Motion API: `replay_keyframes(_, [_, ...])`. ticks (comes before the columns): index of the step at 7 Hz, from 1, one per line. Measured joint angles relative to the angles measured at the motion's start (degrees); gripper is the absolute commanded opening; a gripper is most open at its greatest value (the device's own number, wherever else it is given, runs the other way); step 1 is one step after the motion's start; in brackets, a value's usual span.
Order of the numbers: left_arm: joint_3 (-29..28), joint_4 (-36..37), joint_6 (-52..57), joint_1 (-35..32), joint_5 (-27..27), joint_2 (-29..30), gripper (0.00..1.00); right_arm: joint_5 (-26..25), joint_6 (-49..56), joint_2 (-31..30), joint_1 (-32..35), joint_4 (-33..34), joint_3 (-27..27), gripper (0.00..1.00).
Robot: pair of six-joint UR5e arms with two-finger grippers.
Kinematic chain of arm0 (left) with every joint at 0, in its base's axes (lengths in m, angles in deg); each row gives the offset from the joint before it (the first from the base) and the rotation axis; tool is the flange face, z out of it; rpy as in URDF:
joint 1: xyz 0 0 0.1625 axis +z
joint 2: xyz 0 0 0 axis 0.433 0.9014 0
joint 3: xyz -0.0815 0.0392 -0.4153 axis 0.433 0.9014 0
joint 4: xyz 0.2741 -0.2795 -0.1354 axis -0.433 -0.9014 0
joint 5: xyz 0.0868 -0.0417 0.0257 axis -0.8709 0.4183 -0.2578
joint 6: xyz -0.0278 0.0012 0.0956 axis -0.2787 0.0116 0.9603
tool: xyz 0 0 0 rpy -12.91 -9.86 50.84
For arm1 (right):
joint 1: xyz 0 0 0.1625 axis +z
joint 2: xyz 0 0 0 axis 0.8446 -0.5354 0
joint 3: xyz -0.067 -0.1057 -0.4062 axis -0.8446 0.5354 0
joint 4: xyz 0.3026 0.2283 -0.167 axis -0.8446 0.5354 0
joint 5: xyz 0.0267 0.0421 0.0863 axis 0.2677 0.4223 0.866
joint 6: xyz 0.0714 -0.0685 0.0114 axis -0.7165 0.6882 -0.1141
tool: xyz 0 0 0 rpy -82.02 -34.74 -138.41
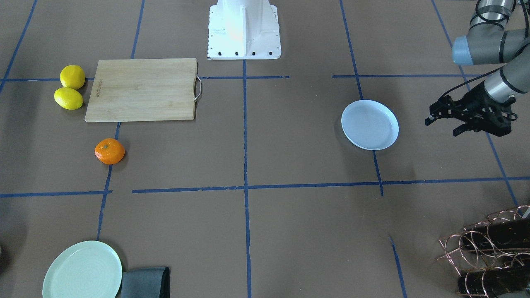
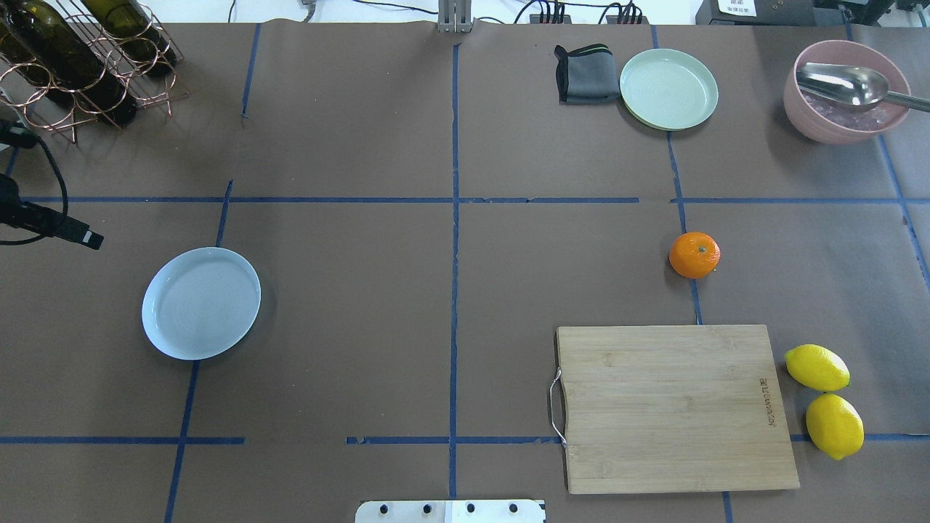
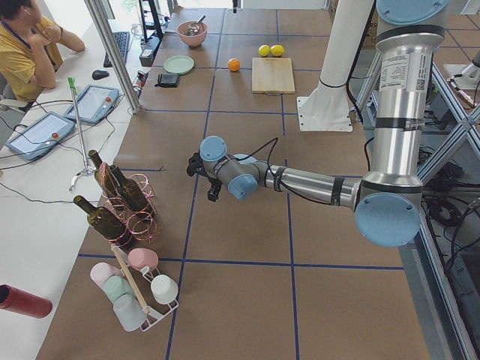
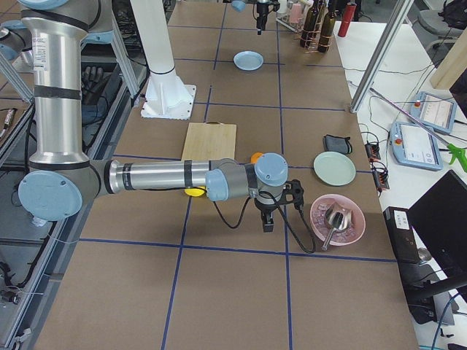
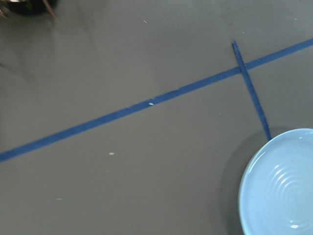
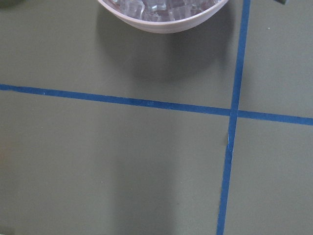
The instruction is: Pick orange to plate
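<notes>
The orange (image 1: 109, 151) lies alone on the brown table, just in front of the cutting board; it also shows in the overhead view (image 2: 694, 255). The white, faintly bluish plate (image 1: 369, 124) sits bare on the left side of the table (image 2: 201, 303). My left gripper (image 1: 442, 127) hovers beside that plate, open and holding nothing; its wrist camera catches the plate's rim (image 5: 281, 188). My right gripper (image 4: 266, 221) shows only in the exterior right view, low over the table near the pink bowl, and it is open.
A wooden cutting board (image 2: 676, 407) lies near the robot base, with two yellow lemons (image 2: 825, 399) beside it. A pale green plate (image 2: 668, 88), a grey cloth (image 2: 585, 74) and a pink bowl with a spoon (image 2: 846, 102) stand along the far edge. A copper bottle rack (image 2: 80, 58) fills the far left corner.
</notes>
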Motion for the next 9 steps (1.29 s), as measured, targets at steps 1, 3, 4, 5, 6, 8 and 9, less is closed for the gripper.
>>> replay_keyframes(1, [-0.2, -1.3, -5.1, 3.2, -3.6, 0.2, 1.0, 0.0, -0.1, 0.0, 0.0, 0.0, 0.0, 1.0])
replay_keyframes(3, [-0.3, -2.0, -9.1, 7.2, -7.0, 0.3, 1.0, 0.1, -0.3, -0.1, -0.1, 0.0, -0.1, 1.0])
replay_keyframes(4, [-0.4, -2.1, -9.5, 8.6, -8.5, 0.4, 1.0, 0.1, -0.4, -0.1, -0.1, 0.0, -0.1, 1.0])
replay_keyframes(5, [-0.4, -2.1, -9.8, 9.8, -9.6, 0.4, 1.0, 0.1, -0.5, -0.1, -0.1, 0.0, 0.0, 1.0])
replay_keyframes(6, [-0.5, -2.1, -9.9, 10.7, -10.0, 0.4, 0.99, 0.1, -0.5, -0.1, -0.2, 0.1, 0.1, 1.0])
replay_keyframes(8, [-0.7, -2.2, -9.8, 12.3, -10.1, 0.4, 0.84, 0.1, -0.4, -0.1, -0.2, 0.1, 0.4, 1.0])
replay_keyframes(9, [-0.8, -2.2, -9.7, 12.8, -10.1, 0.4, 0.82, 0.1, -0.3, 0.0, -0.4, 0.1, 0.3, 1.0])
